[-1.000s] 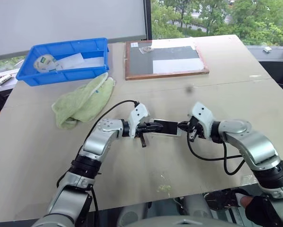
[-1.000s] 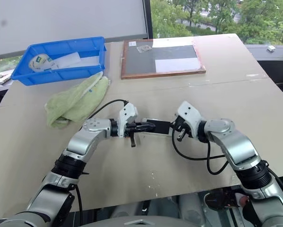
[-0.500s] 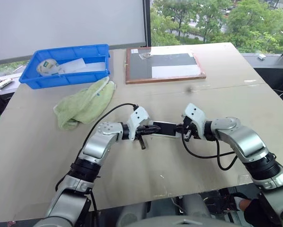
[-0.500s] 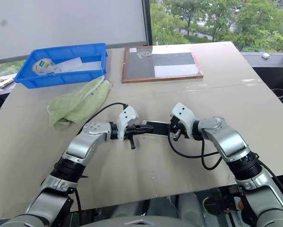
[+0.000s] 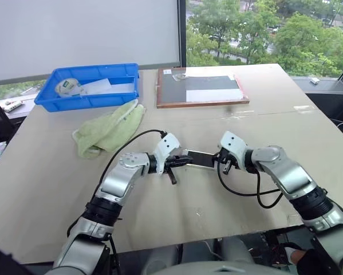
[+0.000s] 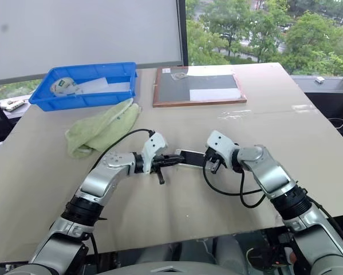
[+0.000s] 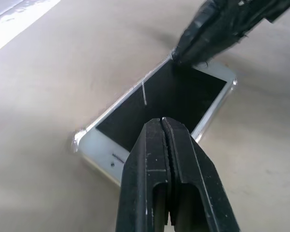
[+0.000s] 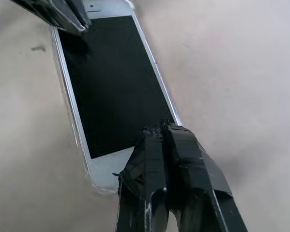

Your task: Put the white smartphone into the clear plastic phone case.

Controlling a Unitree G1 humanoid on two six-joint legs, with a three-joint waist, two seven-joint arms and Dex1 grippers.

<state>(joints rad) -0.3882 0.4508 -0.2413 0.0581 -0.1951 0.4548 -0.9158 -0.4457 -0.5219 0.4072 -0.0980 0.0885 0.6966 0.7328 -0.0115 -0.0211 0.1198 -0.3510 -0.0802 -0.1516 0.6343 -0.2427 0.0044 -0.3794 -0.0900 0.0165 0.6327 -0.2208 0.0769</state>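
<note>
Now the white smartphone (image 8: 113, 82) lies mid-table in the clear plastic phone case (image 7: 80, 140), between the left gripper (image 7: 168, 126) and right gripper (image 8: 165, 134), fingers pinched together, pressing its ends. Uneven pressure could pop a corner out.

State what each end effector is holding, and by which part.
Nothing is held. Both the left end effector and right end effector are shut, tips over opposite ends of the white smartphone lying on the table.
</note>
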